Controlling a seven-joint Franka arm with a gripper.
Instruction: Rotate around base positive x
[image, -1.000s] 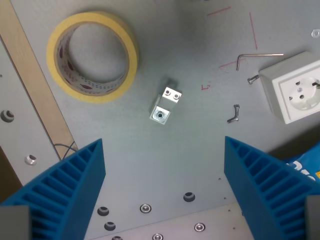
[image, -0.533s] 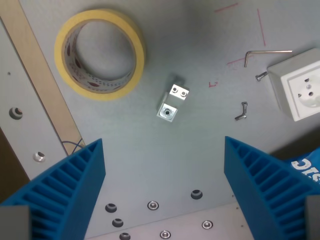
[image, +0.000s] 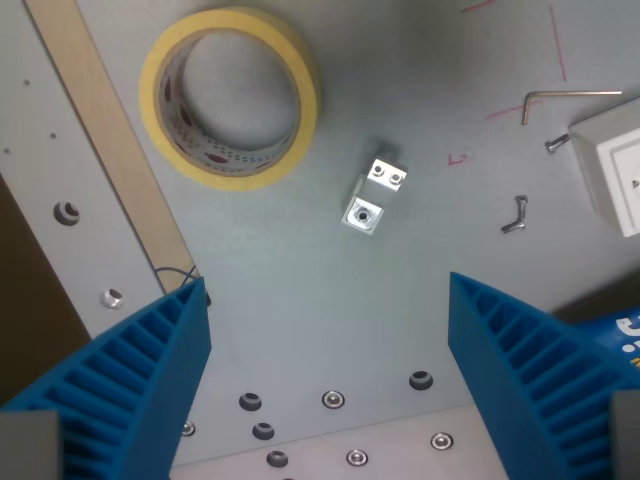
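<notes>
1. Grey metal benchtop (image: 300, 300) fills my wrist view, with a wooden strip (image: 110, 150) running along the view's left and a row of bolt holes near the bottom edge.

2. My gripper (image: 330, 400) hangs above the bench with its blue ribbed fingers (image: 140, 390) spread wide; nothing sits between them, so I read it as empty.

3. This task names no object. It is a pure wrist rotation about the base x axis, so the "thing" is the gripper itself, well clear of the surface as far as I can judge.

4. What matters for the move is what lies below the jaws. A small aluminium block (image: 372, 198) sits ahead of the gap, slightly toward the view's right, its long axis tilted a little off vertical in frame.

5. A roll of yellow tape (image: 232, 95) lies flat toward the upper left, well apart from the block.

6. A white socket box (image: 612, 170), an Allen key (image: 565, 98) and loose screws (image: 514, 214) crowd the right edge. I judge that side the one to watch as the wrist tilts.
</notes>
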